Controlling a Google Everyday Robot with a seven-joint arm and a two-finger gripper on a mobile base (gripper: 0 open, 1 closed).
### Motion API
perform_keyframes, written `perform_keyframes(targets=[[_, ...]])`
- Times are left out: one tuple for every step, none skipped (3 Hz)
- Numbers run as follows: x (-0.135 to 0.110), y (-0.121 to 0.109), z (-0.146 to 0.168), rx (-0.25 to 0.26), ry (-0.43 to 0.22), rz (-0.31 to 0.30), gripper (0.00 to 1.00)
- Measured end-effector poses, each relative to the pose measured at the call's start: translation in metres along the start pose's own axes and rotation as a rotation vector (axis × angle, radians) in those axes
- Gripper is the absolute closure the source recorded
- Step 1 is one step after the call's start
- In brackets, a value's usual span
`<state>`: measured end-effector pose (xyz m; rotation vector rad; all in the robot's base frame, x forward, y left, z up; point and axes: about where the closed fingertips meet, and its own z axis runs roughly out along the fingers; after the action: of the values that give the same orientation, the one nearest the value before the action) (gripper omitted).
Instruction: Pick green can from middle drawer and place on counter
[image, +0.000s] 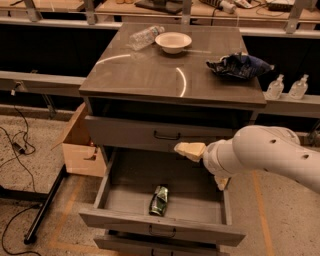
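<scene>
- The surface is a glossy, dark grey-brown square slab on top of the cabinet, with curved streaks of reflected light across it.
- The robot's arm is a smooth, rounded white shell with small dark holes, reaching in from the right at drawer height.
- The middle drawer stands open: a flat grey metal tray with low walls and a small dark bar handle on its front.
- The top drawer above it is shut, a plain grey front with a dark handle.
- A brown cardboard box sits on the floor left of the cabinet.
- A crumpled dark blue snack bag lies at the surface's right edge.
- A round white bowl sits at the back, a clear plastic bottle lying just beside it.
- The hand hangs over the drawer's right rear part, its cream fingers spread, pinching nothing.
- The green can, dented, green and white, lies on its side on the tray near the drawer front, apart from the hand.
</scene>
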<state>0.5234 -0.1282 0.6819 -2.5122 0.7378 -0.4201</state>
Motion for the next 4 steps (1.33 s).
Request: perform_keyframes(targets=[[-0.011,0.017,0.023,-0.035,-0.033,-0.081,0.0],[-0.012,0.018,0.024,-0.038,-0.034,-0.085,0.0],[-0.019,0.024,0.043,-0.048,-0.039,-0.096,0.0],[-0.041,0.025,0.113,-0.047,-0.086,-0.151,0.0]])
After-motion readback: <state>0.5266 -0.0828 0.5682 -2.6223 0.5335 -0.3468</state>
